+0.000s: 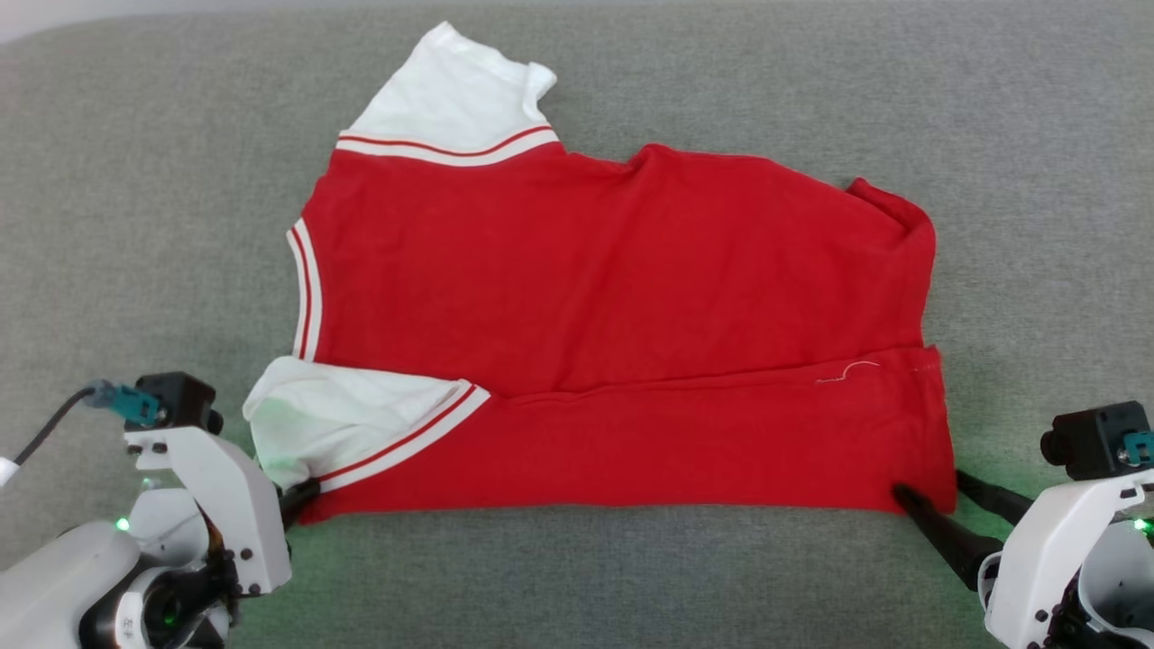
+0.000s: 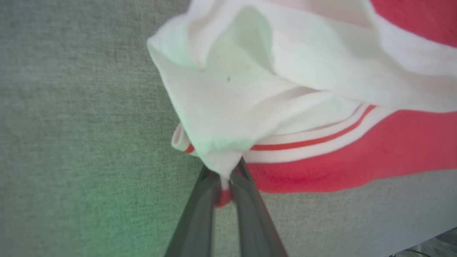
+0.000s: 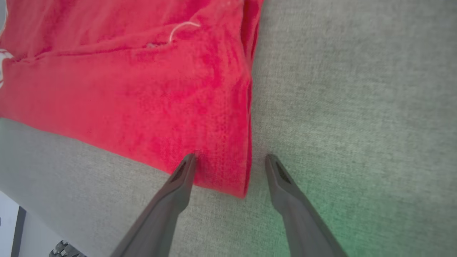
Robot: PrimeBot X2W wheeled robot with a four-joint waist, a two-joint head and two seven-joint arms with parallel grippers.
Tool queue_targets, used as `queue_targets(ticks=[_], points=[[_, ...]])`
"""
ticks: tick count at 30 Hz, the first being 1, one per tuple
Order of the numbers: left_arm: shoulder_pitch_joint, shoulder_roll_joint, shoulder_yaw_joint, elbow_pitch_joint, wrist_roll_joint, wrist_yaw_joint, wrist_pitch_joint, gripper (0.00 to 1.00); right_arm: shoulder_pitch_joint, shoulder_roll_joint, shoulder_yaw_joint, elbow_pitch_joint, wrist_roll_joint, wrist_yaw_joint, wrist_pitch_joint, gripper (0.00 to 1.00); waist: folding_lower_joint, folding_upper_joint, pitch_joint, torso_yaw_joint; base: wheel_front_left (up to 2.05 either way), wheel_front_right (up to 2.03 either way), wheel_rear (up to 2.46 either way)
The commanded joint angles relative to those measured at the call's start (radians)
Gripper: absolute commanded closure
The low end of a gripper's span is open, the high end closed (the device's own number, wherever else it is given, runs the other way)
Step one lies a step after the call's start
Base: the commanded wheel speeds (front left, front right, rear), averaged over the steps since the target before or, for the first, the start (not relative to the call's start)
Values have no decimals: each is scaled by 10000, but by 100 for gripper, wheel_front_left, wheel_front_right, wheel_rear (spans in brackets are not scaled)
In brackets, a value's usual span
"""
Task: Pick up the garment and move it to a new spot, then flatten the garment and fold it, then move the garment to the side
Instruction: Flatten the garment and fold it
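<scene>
The garment (image 1: 613,297), a red jersey with white sleeves and red-white striped trim, lies spread on the grey cloth surface with its near edge folded over as a long band. My left gripper (image 1: 302,498) is shut on the garment's near left corner, where the white sleeve (image 2: 232,107) bunches above the pinched fabric between the fingertips of that gripper (image 2: 224,182). My right gripper (image 1: 933,491) stands open at the near right corner. In the right wrist view its fingers (image 3: 185,171) straddle the red hem corner (image 3: 228,171) without closing.
The grey fabric surface (image 1: 135,225) stretches wide around the garment on all sides. Its front edge, with a pale floor beyond, shows at the lower left of the right wrist view (image 3: 9,221).
</scene>
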Motion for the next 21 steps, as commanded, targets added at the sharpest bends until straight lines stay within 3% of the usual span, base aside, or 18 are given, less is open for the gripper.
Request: queue_targets(ticks=[1, 3, 21], points=[[288, -564, -418, 58, 31, -131, 121, 100, -81, 48, 27, 203, -139, -10, 289, 22, 0, 0, 30, 87, 0, 0, 0], [286, -627, -426, 111, 26, -151, 110, 100, -87, 37, 49, 333, -172, -10, 435, 100, 0, 0, 26, 132, 0, 0, 0], [386, -652, -318, 302, -63, -383, 11, 100, -359, -159, -230, 705, -253, -14, 648, 100, 0, 0, -102, 320, 0, 0, 0]])
